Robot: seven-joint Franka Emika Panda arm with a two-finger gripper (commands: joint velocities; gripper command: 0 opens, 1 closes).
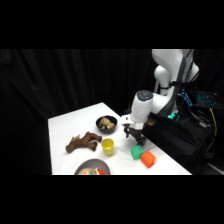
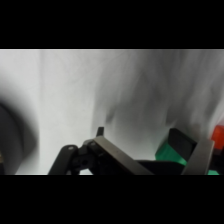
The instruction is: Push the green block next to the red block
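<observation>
Nearest the side cam: a grey plate w/ some food on it, cut by the frame's lower edge. Just beyond, the red block, an orange-red cube near the table's right front. The green block sits right beside it on the left, looks touching or nearly so; can't tell if there's a gap. So the green cube seems already about where the task wants it, prob. little pushing left.

The gripper hangs directly above and just behind the green block, tips close to its top edge; contact can't be confirmed. That spot suits a nudge toward the red cube. Whether the fingers are apart or together: apart, going by the wrist view.

In the wrist view the green block shows low at right, bright green, partly behind a grey finger w/ a black tip; a sliver of the red block is at the far right edge.

Further back: yellow cup, brown plush toy, then a black bowl of tan pieces, all on the white table, well apart from the blocks.
</observation>
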